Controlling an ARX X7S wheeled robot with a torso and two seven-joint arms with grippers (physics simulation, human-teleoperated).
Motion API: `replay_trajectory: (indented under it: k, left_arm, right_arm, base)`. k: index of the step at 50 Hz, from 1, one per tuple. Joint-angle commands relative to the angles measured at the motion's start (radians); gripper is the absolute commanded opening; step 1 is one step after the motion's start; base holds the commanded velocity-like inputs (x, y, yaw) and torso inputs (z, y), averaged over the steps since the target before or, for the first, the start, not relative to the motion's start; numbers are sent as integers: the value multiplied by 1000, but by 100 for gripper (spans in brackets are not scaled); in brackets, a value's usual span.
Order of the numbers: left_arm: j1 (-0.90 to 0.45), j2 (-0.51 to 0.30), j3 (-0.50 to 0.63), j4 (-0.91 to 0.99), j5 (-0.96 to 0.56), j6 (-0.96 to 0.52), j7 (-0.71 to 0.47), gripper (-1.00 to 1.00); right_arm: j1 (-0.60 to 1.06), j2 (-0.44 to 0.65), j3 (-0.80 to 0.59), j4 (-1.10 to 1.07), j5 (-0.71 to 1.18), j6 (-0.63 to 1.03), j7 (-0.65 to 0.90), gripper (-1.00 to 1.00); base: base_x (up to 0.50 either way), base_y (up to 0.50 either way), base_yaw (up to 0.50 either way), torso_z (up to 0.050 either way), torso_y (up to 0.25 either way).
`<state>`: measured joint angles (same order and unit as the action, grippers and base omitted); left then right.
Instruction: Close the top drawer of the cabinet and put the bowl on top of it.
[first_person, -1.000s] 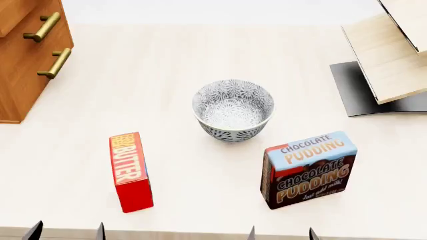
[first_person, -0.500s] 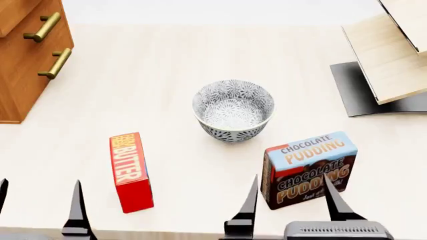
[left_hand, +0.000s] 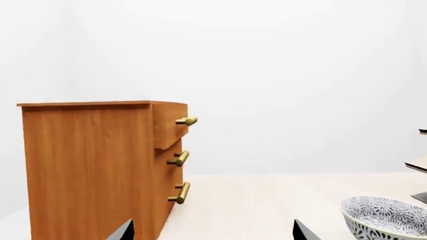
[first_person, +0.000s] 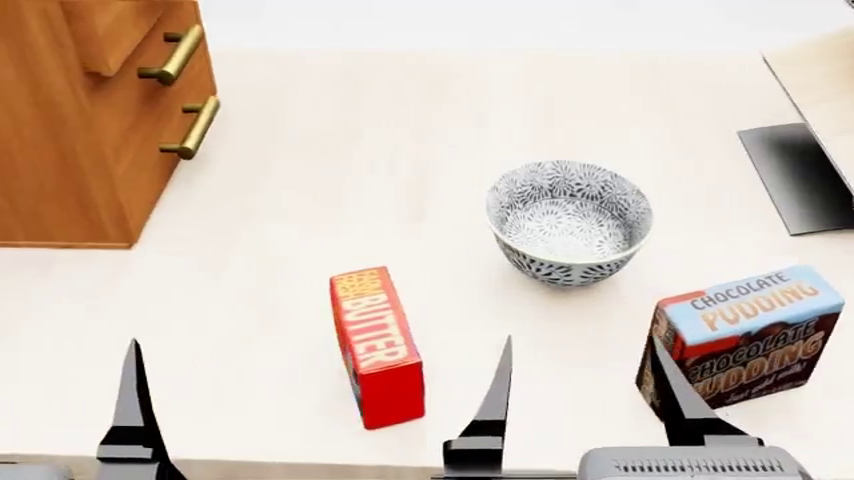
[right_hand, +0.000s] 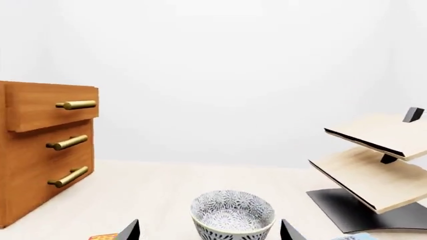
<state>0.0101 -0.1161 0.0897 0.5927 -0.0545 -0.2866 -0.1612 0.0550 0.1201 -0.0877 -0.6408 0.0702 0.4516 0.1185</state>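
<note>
Head view: bowl (first_person: 570, 222) upright on the desk (first_person: 347, 180), between butter box (first_person: 378, 345) and pudding box (first_person: 745, 335), well apart from cabinet (first_person: 67, 140).
Top drawer (left_hand: 170, 125): juts out, unclosed.
Bowl handling: likely rigid, slick, breakable; I'd pinch the rim.
Left end effector (first_person: 314, 405): fingers apart, empty.
Right end effector (first_person: 581, 395): apart, empty.

Everything is rendered bright, evenly lit and sharp; only faint, soft shadows are cast beside the bowl (first_person: 570, 222).
</note>
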Motion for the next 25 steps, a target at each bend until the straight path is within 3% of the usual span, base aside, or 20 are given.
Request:
replay_trajectory:
  k: [1, 12, 25]
  left_arm:
    - [6, -14, 9, 19, -14, -5, -16, 100]
    - [10, -27, 14, 27, -25, -5, -26, 100]
    - [18, -43, 19, 39, -40, -4, -35, 100]
  right_arm:
    - [-13, 17, -12, -8, 7, -38, 8, 100]
    - [-10, 26, -27, 6, 11, -48, 17, 100]
    - [-2, 35, -50, 9, 16, -37, 26, 100]
  base:
    - [0, 293, 0, 0, 0]
    - [0, 69, 0, 0, 0]
    - [0, 498, 0, 0, 0]
